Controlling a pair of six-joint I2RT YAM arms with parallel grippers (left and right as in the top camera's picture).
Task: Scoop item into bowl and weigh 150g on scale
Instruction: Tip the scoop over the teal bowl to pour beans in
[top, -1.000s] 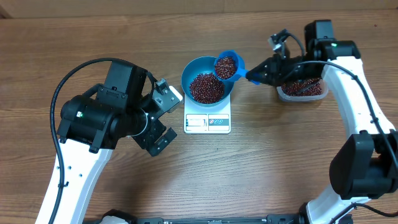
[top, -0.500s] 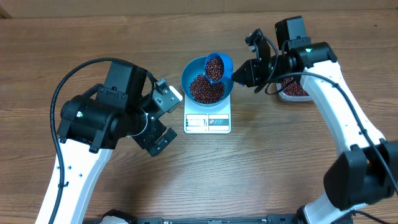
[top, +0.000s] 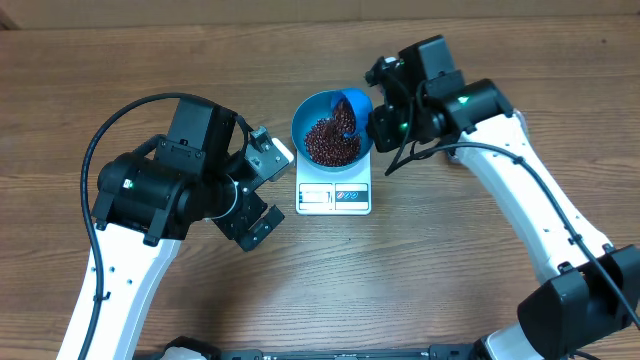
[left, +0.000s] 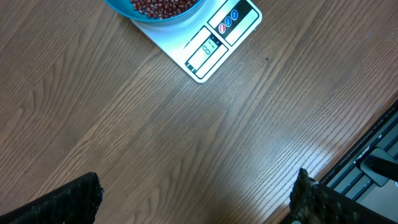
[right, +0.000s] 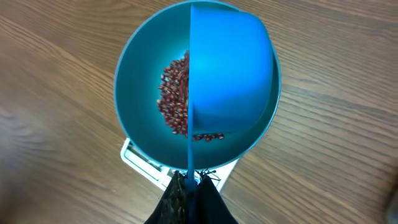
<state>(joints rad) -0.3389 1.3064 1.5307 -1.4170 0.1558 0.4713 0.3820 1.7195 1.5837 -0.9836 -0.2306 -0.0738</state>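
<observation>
The blue bowl (top: 305, 120) stands on the white scale (top: 334, 197) and holds a heap of red-brown beans (top: 328, 142). My right gripper (top: 378, 122) is shut on the handle of a blue scoop (top: 350, 108), which is tipped on its side over the bowl's right half. In the right wrist view the scoop (right: 230, 74) shows its back, with beans (right: 174, 102) below it in the bowl (right: 134, 106), and the gripper (right: 193, 186) clamps the thin handle. My left gripper (top: 268, 188) stands open left of the scale, empty (left: 193, 208). The scale's display (left: 205, 50) faces the table's front edge.
Bare wooden tabletop (left: 155, 137) lies between the left gripper and the scale. The table's front edge (left: 367, 143) and a dark frame beyond it show at the right of the left wrist view. The right arm (top: 520, 190) arches over the table's right side.
My right gripper has carried the scoop leftward a little further over the bowl and rolled it onto its side. The left arm has stayed still.
</observation>
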